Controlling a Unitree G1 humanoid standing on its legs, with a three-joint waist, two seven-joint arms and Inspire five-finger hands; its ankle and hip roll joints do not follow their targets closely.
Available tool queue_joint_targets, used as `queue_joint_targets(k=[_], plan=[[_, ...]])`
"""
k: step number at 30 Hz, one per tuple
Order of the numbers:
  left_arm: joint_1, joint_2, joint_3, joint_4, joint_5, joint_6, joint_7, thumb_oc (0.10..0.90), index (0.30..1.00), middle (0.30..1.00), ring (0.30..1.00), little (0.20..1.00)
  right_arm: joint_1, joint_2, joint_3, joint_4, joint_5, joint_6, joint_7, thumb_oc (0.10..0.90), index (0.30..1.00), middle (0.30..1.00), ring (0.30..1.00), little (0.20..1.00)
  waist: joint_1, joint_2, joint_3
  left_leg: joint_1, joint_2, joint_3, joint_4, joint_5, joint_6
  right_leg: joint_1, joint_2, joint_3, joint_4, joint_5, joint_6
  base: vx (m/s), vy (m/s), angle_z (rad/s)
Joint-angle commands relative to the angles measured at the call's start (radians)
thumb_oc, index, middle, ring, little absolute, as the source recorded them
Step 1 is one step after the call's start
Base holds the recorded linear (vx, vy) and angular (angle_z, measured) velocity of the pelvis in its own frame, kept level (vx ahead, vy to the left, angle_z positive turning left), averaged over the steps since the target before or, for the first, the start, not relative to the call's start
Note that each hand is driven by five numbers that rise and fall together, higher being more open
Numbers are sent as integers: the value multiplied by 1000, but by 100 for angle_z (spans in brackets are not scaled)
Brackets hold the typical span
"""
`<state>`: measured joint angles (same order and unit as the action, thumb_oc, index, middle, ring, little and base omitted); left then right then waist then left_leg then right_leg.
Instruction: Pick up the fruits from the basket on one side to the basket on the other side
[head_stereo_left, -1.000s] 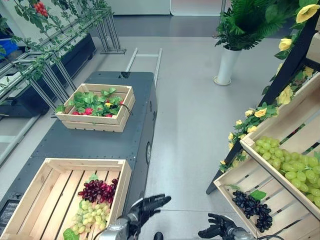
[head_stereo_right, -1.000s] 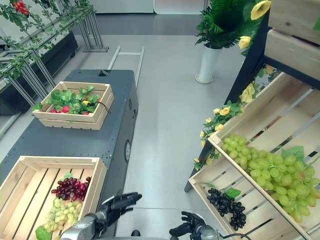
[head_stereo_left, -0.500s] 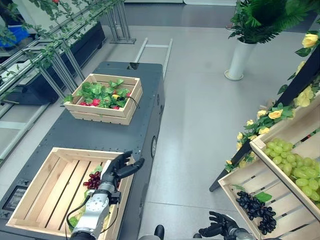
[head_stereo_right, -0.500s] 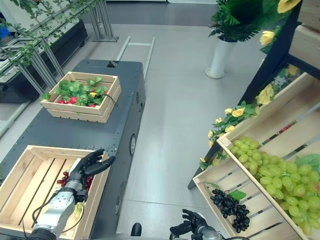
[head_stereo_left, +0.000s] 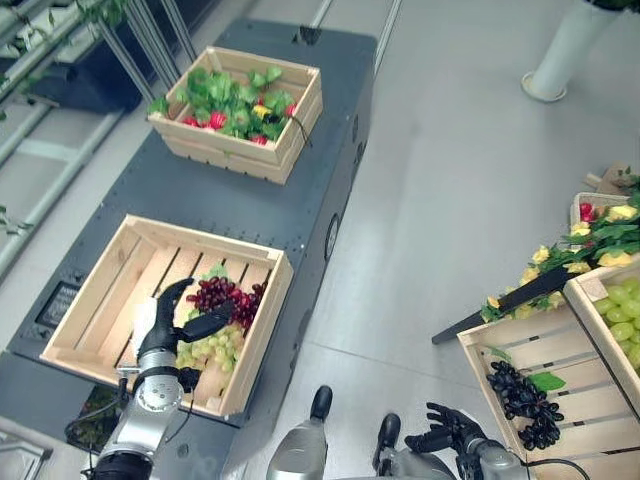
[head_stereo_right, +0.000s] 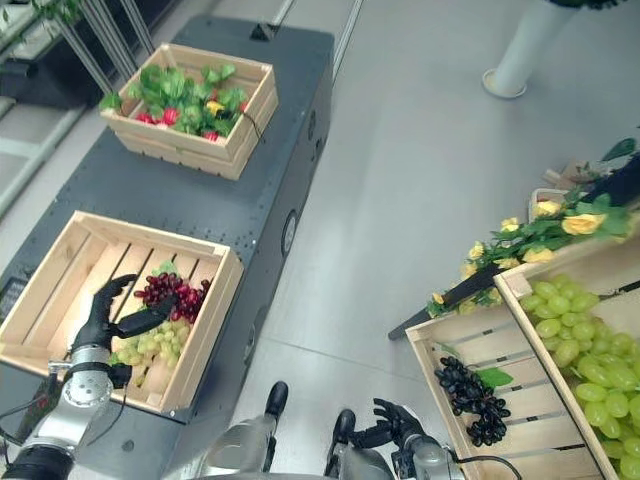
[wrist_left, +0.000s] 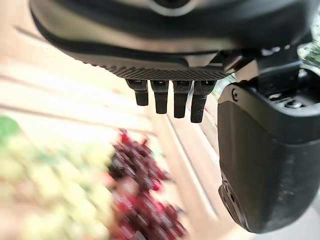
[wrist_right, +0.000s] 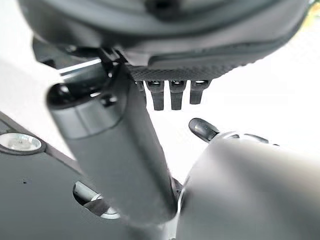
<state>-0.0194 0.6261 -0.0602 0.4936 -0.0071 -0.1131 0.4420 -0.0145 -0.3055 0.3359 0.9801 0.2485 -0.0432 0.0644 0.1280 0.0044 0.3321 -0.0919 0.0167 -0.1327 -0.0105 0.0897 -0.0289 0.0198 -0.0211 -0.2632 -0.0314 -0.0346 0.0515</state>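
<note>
a smooth grey floor (head_stereo_left: 450, 220) runs between a dark metal cabinet (head_stereo_left: 215, 195) on my left and slanted wooden shelves on my right. on the cabinet sits a slatted pale wood crate (head_stereo_left: 105, 300); inside it lie a bunch of dark red grapes (head_stereo_left: 225, 298) and a bunch of green grapes (head_stereo_left: 210, 348), both knobbly and glossy. my left hand (head_stereo_left: 170, 325) hangs over the green bunch, fingers relaxed and spread, holding nothing. farther back a second crate (head_stereo_left: 240, 150) holds leafy greens and red fruit. my right hand (head_stereo_left: 450, 435) is low by the shelf crate (head_stereo_left: 500, 345), fingers loosely spread and empty, near a black grape bunch (head_stereo_left: 522, 395). green grapes (head_stereo_right: 580, 350) fill the upper shelf. i can read no writing.
</note>
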Motion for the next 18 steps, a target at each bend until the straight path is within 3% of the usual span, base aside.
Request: queue_joint_targets(k=[1, 11, 18], plan=[[-93, 105, 89, -15, 108, -16, 139, 800, 900, 900, 900, 900, 17, -18, 63, -71, 53, -57, -28, 800, 900, 900, 900, 900, 1, -40, 19, -67, -78, 59, 117, -88, 32, -118, 12, 18, 217, -79, -48, -52, -15, 12], [-79, 186, 76, 35, 238, 51, 214, 800, 900, 900, 900, 900, 27, -64, 40, -162, 17, -117, -99, 800, 900, 900, 900, 900, -12, -38, 110, -205, -94, 77, 269, -111, 28, -207, 11, 26, 322, -106, -66, -64, 51, 4], [-73, 299, 59, 48, 425, 137, 167, 800, 900, 900, 900, 900, 30, -104, 27, -232, 3, -117, -112, 800, 900, 900, 900, 900, -24, -35, 156, -269, -94, 109, 335, -124, 29, -257, 11, 40, 382, -121, -66, -16, 59, -6]])
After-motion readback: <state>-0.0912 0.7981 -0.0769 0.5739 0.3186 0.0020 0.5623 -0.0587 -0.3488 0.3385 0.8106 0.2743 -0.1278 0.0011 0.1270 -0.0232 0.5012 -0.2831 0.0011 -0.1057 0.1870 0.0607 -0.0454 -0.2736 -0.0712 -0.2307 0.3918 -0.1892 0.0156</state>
